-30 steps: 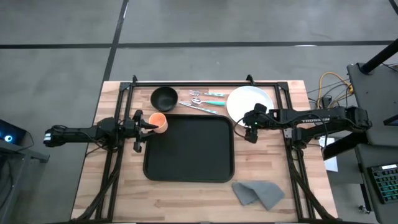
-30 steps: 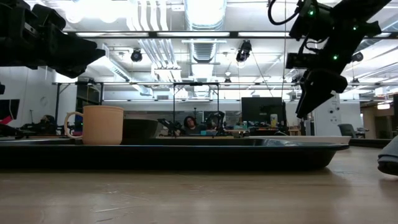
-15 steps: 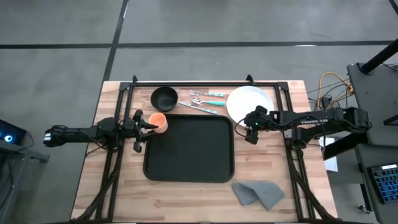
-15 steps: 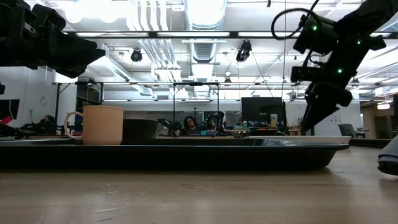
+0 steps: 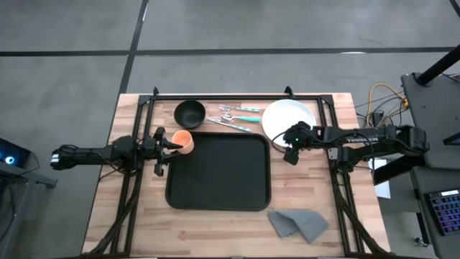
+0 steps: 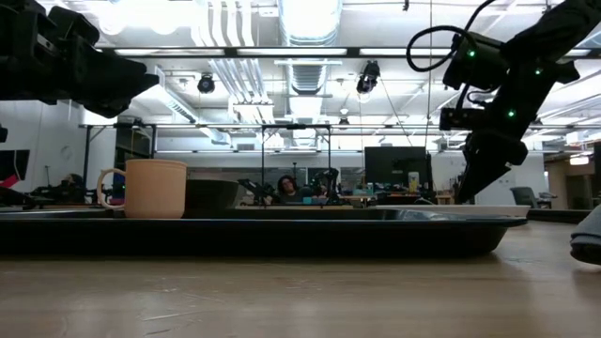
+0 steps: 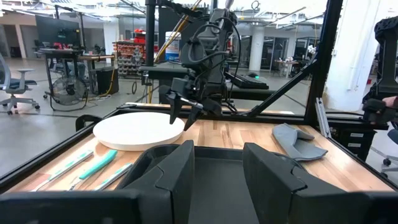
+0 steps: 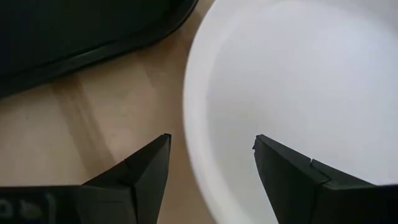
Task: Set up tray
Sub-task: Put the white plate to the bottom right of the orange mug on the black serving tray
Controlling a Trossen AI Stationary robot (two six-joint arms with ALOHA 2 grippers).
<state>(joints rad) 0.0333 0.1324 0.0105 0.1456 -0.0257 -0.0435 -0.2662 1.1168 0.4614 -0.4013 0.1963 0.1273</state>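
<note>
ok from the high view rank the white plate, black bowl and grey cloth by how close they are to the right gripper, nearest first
1. White plate: its near rim lies right under the right gripper, beside the tray's right edge.
2. Grey cloth: at the table's front edge, on the right-hand side.
3. Black bowl: at the back, past the cutlery, toward the left arm.

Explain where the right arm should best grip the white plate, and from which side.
Probably the white plate rim nearest the tray. The right gripper is open with its jaws straddling that edge from above. The plate lies flat, so only its thin rim offers a hold.
</note>
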